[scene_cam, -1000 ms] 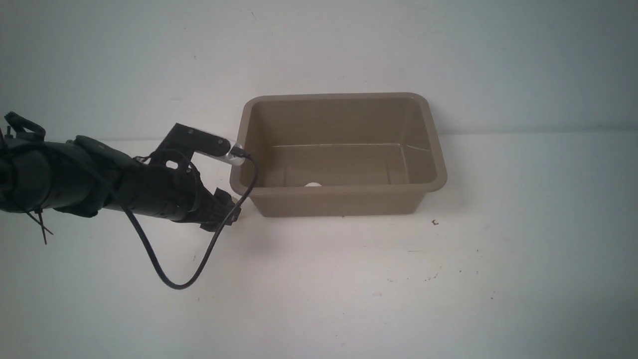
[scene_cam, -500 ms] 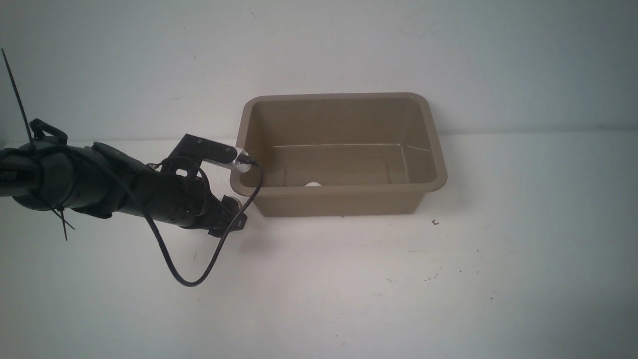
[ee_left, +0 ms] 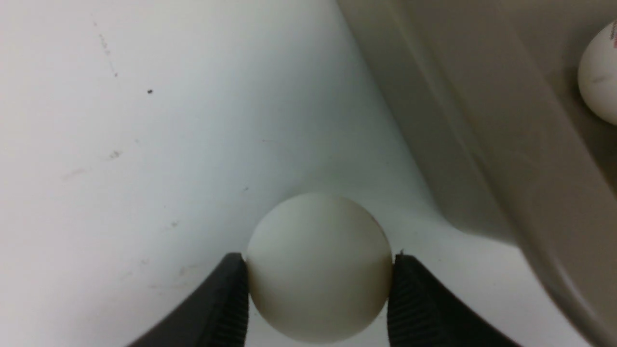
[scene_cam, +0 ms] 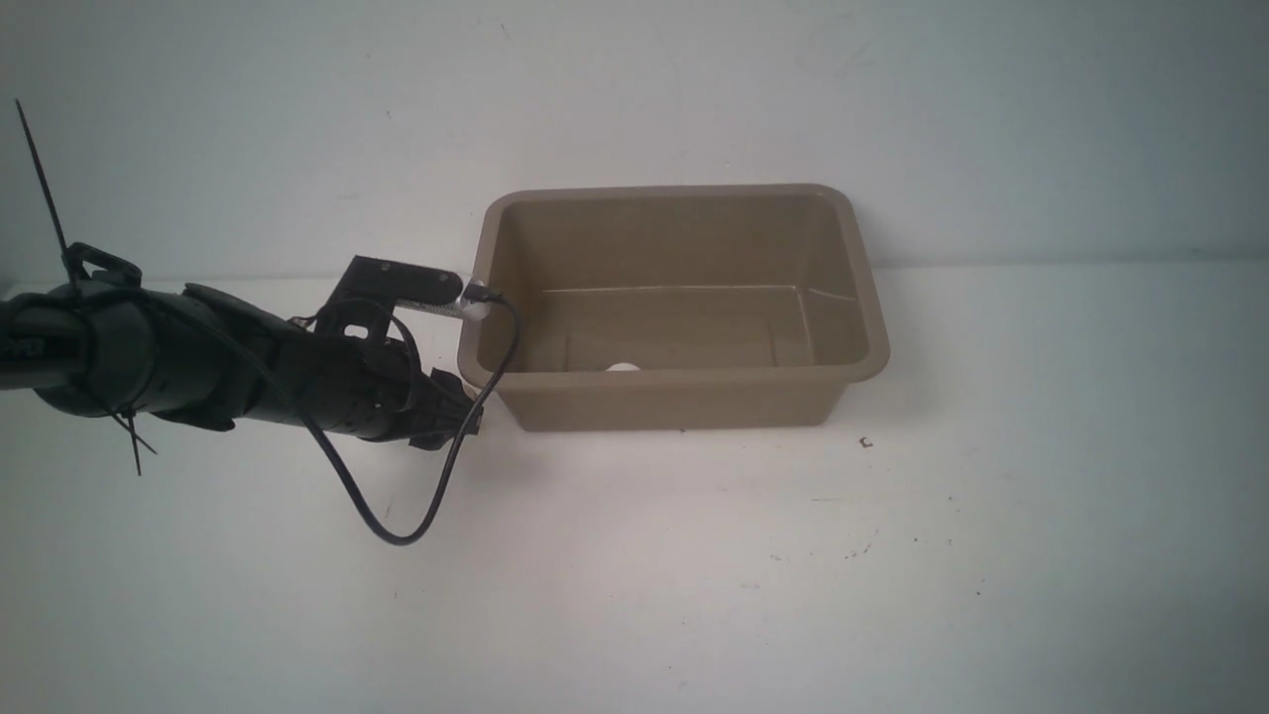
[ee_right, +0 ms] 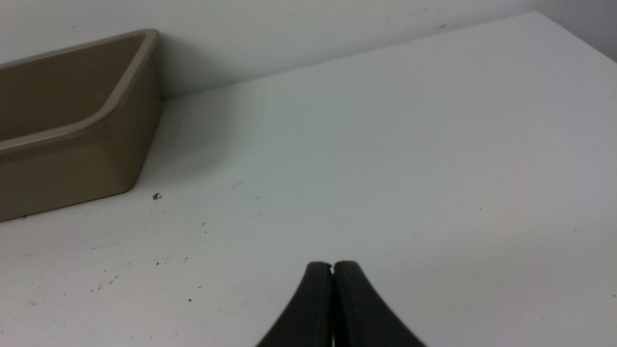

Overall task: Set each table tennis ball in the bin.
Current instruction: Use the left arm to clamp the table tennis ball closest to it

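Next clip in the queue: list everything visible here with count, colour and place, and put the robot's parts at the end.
flat white table: one, white; under everything.
rectangular tan-brown plastic bin: one, tan-brown; at the back of the table, near the wall.
small matte white table tennis balls: two, white; one outside the bin by its near left corner, between the left gripper's fingers; the other on the bin's floor at its near wall.
small brown speck: one, brown; on the table off the bin's near right corner.
black cable: one, black; looping below the left arm.
left gripper: black; fingers touching both sides of the ball.
right gripper: black; shut, over bare table.
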Robot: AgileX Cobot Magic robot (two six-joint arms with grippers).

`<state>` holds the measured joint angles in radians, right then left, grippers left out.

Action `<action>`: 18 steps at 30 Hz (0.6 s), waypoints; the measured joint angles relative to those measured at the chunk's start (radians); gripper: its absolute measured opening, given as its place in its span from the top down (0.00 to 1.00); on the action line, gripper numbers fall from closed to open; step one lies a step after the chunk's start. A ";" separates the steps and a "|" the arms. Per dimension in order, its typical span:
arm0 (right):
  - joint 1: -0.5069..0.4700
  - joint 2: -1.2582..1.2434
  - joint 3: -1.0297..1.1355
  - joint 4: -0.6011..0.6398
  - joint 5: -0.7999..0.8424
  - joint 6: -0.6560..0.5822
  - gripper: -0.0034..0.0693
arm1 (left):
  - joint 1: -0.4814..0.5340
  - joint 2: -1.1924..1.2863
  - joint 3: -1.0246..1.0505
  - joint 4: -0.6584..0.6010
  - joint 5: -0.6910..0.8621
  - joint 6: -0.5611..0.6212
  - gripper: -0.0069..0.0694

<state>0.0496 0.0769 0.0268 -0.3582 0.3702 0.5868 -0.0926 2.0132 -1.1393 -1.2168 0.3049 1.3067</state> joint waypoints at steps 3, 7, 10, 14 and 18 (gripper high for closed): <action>0.000 0.000 0.000 0.000 0.000 0.000 0.97 | 0.000 0.000 0.000 -0.001 0.000 0.000 0.48; 0.000 0.000 0.000 0.000 0.000 0.000 0.97 | 0.000 0.000 0.000 0.000 0.000 -0.018 0.48; 0.000 0.000 0.000 0.000 0.000 0.000 0.97 | 0.012 -0.020 0.010 0.026 0.000 -0.055 0.48; 0.000 0.000 0.000 0.000 0.000 0.000 0.97 | 0.055 -0.071 0.035 0.080 0.005 -0.105 0.48; 0.000 0.000 0.000 0.000 0.000 0.000 0.97 | 0.128 -0.161 0.053 0.143 0.064 -0.194 0.48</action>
<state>0.0496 0.0769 0.0268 -0.3582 0.3702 0.5868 0.0350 1.8518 -1.0863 -1.0741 0.3685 1.1122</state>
